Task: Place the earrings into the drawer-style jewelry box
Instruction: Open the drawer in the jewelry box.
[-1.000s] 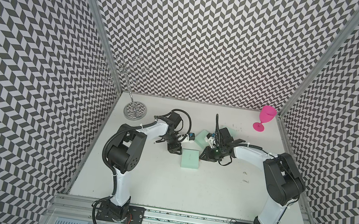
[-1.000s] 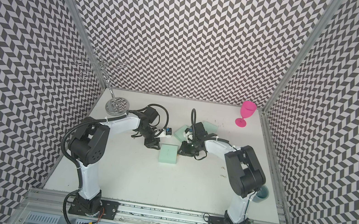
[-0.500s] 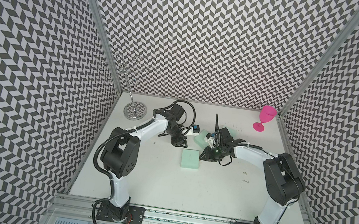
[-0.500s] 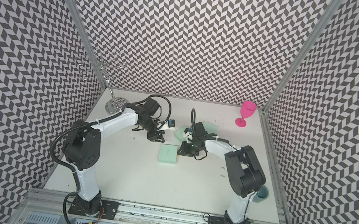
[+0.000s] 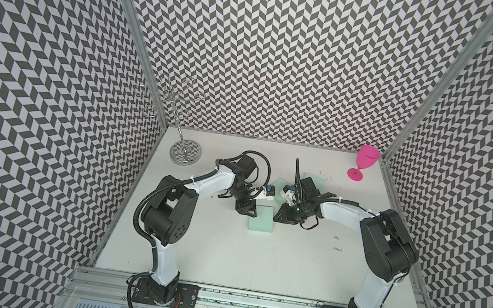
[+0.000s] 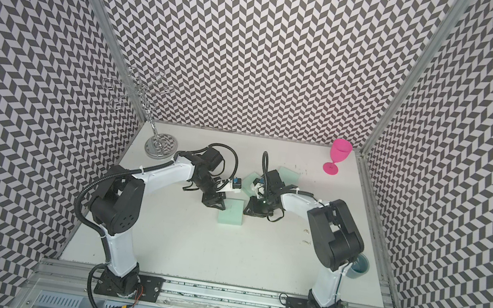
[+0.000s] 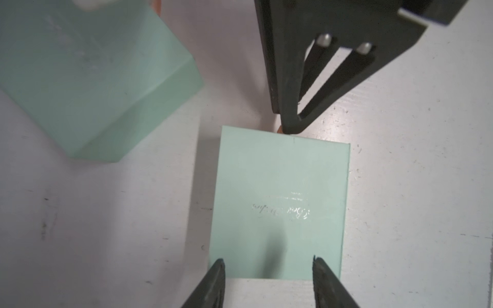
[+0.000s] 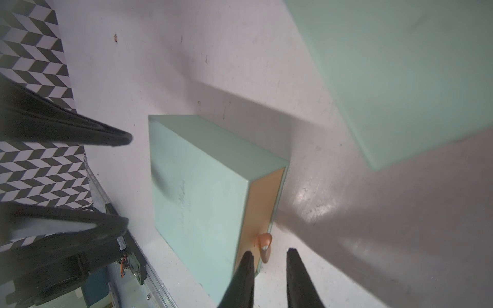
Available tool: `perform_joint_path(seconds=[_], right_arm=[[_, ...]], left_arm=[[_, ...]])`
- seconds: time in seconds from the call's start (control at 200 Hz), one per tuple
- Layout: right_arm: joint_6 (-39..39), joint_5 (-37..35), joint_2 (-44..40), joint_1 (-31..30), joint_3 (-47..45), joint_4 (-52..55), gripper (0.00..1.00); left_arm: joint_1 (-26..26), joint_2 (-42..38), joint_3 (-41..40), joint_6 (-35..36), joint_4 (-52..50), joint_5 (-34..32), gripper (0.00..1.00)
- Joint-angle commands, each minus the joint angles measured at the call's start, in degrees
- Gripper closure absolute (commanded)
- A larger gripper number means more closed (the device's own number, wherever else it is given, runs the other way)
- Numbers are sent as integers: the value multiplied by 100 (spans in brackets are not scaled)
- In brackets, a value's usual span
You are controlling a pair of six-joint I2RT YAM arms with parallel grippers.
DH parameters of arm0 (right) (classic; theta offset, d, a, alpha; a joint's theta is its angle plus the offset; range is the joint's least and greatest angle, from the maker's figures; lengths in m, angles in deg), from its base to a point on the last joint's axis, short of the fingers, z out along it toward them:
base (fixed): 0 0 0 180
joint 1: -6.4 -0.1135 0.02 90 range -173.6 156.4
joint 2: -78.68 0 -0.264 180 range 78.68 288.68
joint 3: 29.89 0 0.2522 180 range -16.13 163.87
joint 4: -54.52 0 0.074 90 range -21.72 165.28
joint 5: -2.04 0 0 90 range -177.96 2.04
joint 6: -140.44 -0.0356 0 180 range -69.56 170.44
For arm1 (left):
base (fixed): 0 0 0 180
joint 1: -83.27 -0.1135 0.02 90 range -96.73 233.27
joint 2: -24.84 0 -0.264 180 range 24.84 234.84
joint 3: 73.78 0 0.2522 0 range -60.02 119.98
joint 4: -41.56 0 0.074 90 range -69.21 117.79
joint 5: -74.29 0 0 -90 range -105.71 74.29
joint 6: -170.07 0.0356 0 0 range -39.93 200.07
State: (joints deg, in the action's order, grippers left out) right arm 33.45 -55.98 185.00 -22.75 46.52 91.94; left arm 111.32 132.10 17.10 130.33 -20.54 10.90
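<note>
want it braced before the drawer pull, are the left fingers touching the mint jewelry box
Apart. The right wrist view shows bare table between the left fingers and the jewelry box.

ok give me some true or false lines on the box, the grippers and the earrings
1. The drawer of the box is shut. True.
2. The left gripper holds an earring. False: its jaws are open and empty over the box.
3. The right gripper is at the drawer's pull. True: its jaws are apart, one on either side of it.
4. The goblet lies on its side. False: it stands upright.
5. All the earrings are in the box. False: at least two earrings lie on the table.
</note>
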Motion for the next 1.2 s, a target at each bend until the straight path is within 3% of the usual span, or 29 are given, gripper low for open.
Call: perform_joint_path(seconds=[0.0, 0.596, 1.197], right_arm=[[73, 64, 167, -21, 50, -177, 77], [153, 212, 46, -28, 98, -196, 77], [-79, 1101, 134, 54, -343, -1078, 78]], left_arm=[[34, -19, -113, 40, 51, 62, 46], [57, 260, -4, 68, 86, -7, 46], [43, 567, 180, 168, -103, -188, 46]])
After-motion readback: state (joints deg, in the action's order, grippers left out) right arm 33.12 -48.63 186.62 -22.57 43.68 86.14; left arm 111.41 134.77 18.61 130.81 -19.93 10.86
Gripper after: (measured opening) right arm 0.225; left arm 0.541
